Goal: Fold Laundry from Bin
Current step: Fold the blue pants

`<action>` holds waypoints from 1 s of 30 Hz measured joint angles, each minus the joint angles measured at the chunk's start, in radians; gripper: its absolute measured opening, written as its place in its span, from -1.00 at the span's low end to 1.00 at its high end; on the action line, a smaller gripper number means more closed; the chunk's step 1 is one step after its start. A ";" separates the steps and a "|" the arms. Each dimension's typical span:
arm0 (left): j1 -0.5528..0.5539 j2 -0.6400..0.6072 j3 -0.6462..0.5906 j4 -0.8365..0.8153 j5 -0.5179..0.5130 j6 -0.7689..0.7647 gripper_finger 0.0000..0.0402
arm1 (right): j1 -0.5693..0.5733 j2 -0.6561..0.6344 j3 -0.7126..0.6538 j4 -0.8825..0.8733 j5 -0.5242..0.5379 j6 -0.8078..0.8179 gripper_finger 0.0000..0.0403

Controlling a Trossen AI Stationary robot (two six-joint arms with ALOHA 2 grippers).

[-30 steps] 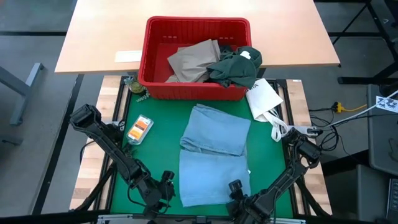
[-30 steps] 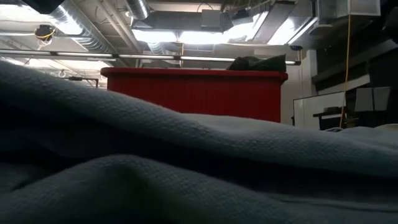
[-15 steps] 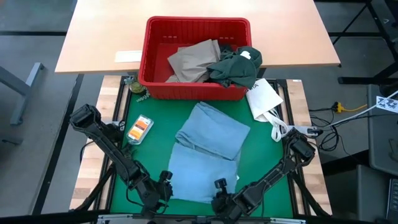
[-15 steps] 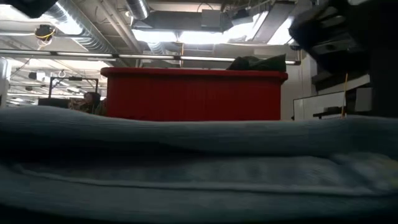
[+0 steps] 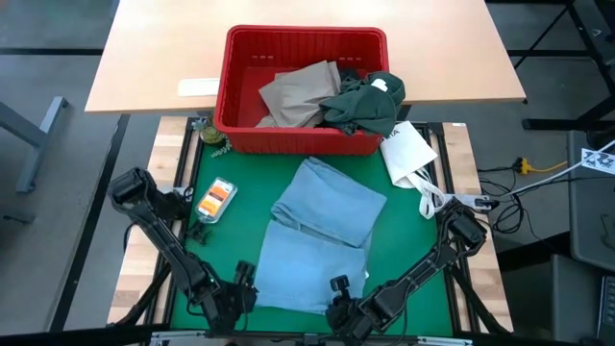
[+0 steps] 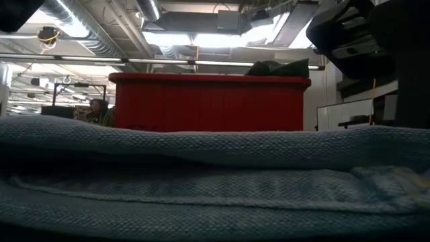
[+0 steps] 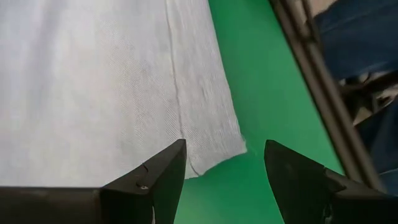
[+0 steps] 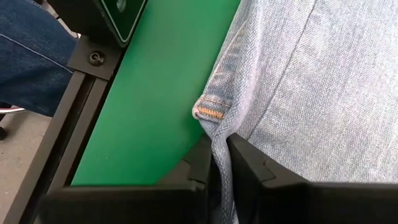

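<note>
1. Around me, the red bin (image 5: 306,88) sits at the far side on the wooden table (image 5: 154,58), holding tan trousers (image 5: 296,92), with a dark green garment (image 5: 365,104) draped over its right front rim. A white packet (image 5: 407,150) lies just right of the bin's front corner, and a small orange-labelled item (image 5: 215,200) rests on the green mat (image 5: 221,240) to the left.
2. Nothing stands between my grippers and the cloth.
3. Spread on the mat, the light blue garment (image 5: 317,235) lies partly folded in front of the bin, its near edge reaching my grippers.
4. My right gripper (image 8: 221,165) is at that near edge, fingers pressed together on a stitched hem of the light blue garment.
5. My left gripper (image 7: 224,165) hovers at the garment's near left corner, fingers spread wide, pinching nothing.
6. Since a second ago, the garment's near half has shifted left, and my left arm has drawn back toward the mat's near left.
</note>
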 joint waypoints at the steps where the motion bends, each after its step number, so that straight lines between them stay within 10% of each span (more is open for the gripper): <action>1: -0.003 0.016 0.000 0.002 -0.002 0.000 0.05 | 0.000 0.000 0.000 0.000 0.000 0.000 -0.80; 17: -0.002 0.196 0.005 0.056 -0.079 0.040 0.02 | 0.001 -0.002 0.001 -0.003 -0.001 0.000 -0.80; 30: -0.001 0.148 -0.001 0.046 -0.032 -0.081 -0.74 | 0.002 -0.002 0.002 0.003 -0.010 0.000 -0.80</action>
